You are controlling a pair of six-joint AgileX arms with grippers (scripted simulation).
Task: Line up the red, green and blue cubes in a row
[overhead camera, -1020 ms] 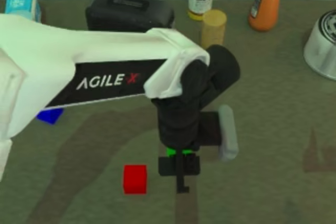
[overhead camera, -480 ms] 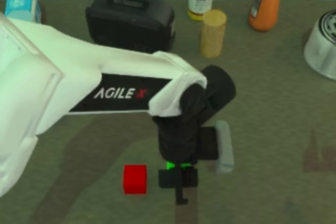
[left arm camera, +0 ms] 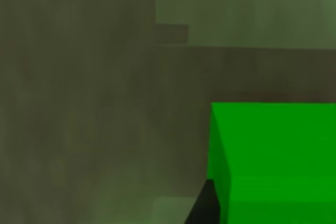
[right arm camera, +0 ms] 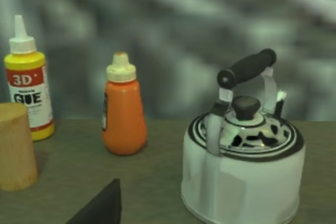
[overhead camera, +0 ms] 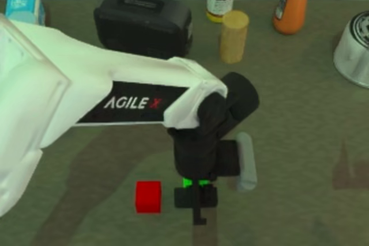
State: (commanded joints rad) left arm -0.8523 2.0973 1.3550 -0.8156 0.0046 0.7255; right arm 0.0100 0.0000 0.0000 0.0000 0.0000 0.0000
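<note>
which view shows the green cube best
The left wrist view: the green cube fills much of it, top and one side plain. The top view shows only a green sliver under the left claw. The right wrist view shows none of it.

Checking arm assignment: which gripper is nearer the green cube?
Left. The left gripper is directly over the green cube, just right of the red cube. The right gripper is out of the top view, parked by the kettle.
</note>
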